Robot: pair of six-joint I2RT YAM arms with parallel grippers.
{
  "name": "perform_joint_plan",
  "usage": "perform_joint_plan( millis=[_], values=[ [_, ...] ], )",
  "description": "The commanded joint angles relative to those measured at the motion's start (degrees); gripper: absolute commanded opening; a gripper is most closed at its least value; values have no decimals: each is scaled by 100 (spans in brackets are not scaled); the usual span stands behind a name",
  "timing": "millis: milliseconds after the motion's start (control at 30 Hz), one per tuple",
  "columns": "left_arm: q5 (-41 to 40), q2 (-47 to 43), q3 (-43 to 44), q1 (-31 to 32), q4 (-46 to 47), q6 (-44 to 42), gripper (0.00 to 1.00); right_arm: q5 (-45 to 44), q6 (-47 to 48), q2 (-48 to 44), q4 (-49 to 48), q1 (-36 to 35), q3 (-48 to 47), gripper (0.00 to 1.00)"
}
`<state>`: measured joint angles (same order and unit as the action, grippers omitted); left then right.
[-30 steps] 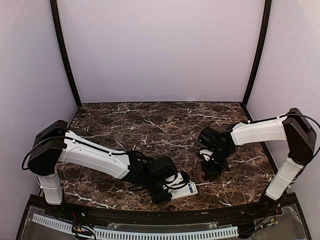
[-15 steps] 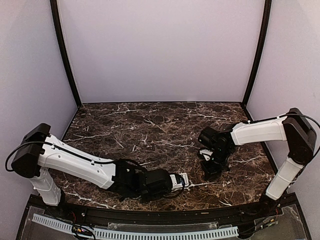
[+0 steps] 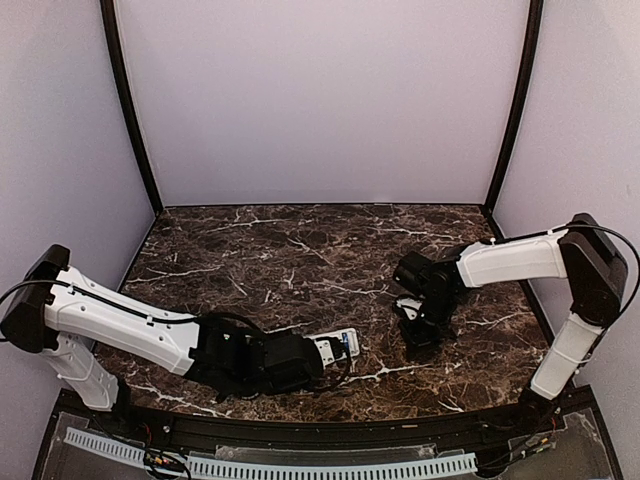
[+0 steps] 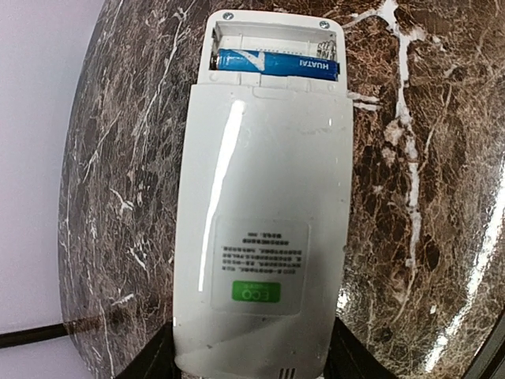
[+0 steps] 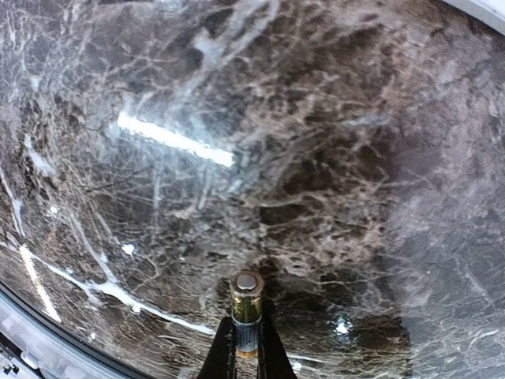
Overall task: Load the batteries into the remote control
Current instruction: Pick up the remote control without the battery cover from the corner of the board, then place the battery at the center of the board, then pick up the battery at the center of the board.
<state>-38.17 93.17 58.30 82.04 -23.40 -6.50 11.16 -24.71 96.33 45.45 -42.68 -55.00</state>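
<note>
My left gripper [image 3: 318, 352] is shut on the white remote control [image 3: 337, 345] near the table's front edge. In the left wrist view the remote [image 4: 264, 237] lies back up between the jaws [image 4: 252, 365]. Its battery bay at the far end is open. One blue battery [image 4: 276, 63] lies in the nearer slot, and the slot beyond it [image 4: 268, 35] is empty. My right gripper [image 3: 420, 335] points down at the table on the right. It is shut on a second battery [image 5: 247, 309], which points its metal end toward the camera, just above the marble.
A small white piece [image 3: 408, 303] by the right wrist is part of the gripper. The dark marble table [image 3: 300, 250] has a raised black rim [image 3: 320, 432] along the front, with purple walls around.
My left arm has drawn back to the left along the front edge, carrying the remote with it. The right arm has hardly moved.
</note>
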Motion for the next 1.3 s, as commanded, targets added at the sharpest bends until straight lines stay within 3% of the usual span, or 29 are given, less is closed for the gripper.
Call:
perform_joint_plan(
  millis=[0,400,633,733,867,933,1000,1100,1267],
  values=[
    [27,-428,-196,38,-229,986,0,113,-163,429,-104,23,-154,0],
    [59,-676,-548,40,-481,1616,0,385,19,438,153,23,-518,24],
    [-128,-976,-740,39,-477,1955,0,189,1400,105,1386,23,-1951,35],
    [-59,-975,-759,32,-501,2214,0,228,2671,-33,1623,22,-2613,35],
    [144,-853,-712,31,-703,2699,0,796,4122,-536,1025,23,-3033,35],
    [228,-860,-708,31,-790,3004,0,646,5043,-774,729,-38,-3018,37],
    [368,-925,-761,25,-789,3294,0,713,6079,-1024,497,-47,-2779,39],
    [672,-1054,-941,23,-538,3632,0,822,8665,-1406,258,-55,-2089,48],
    [794,-1069,-1182,23,-233,3904,0,566,11466,-1241,61,-110,-1235,46]
  ],
)
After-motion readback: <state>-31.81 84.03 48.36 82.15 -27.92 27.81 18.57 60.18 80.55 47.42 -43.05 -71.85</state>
